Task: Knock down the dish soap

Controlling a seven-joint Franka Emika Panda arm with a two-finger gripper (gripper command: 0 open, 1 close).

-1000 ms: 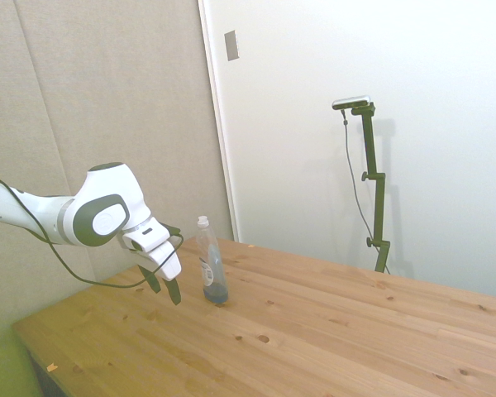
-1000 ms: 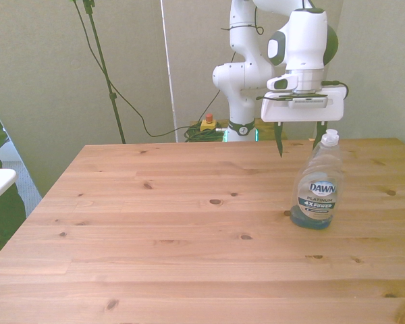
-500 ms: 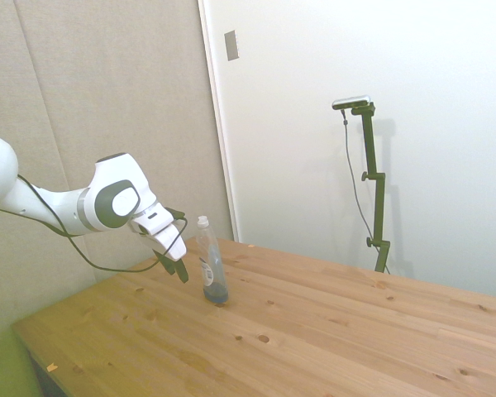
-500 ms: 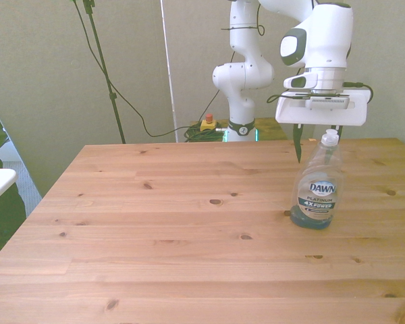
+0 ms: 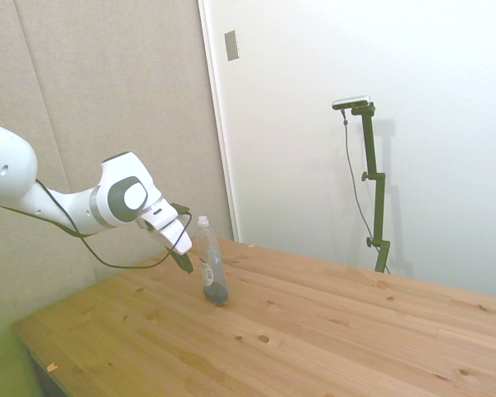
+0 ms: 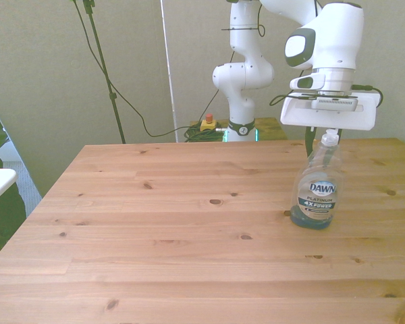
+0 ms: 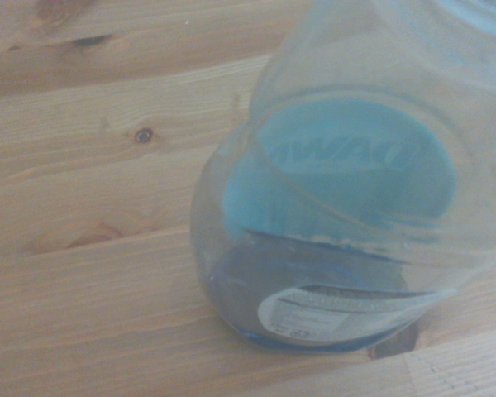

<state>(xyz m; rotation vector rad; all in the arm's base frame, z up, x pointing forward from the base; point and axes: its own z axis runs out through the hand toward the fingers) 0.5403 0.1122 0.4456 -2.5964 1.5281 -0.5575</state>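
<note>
- Jaws parted, hanging just behind the dish soap's white cap, gripping nothing.
- Dish soap stands upright on the bench, toward the front view's right.
- Only the wrist view shows its back label.

Pincer has closed in (behind bottle).

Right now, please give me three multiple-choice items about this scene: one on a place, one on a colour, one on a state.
1. Where is the dish soap in the front view?
A. its left
B. its right
C. off the table

2. What colour is the bottle's cap?
A. white
B. red
C. black

3. How is the bottle?
A. lying down
B. upright
C. lifted

Answers: 1 B, it stands on the table toward that side. 2 A, the cap shows white under the gripper. 3 B, its base rests on the wood.
</note>
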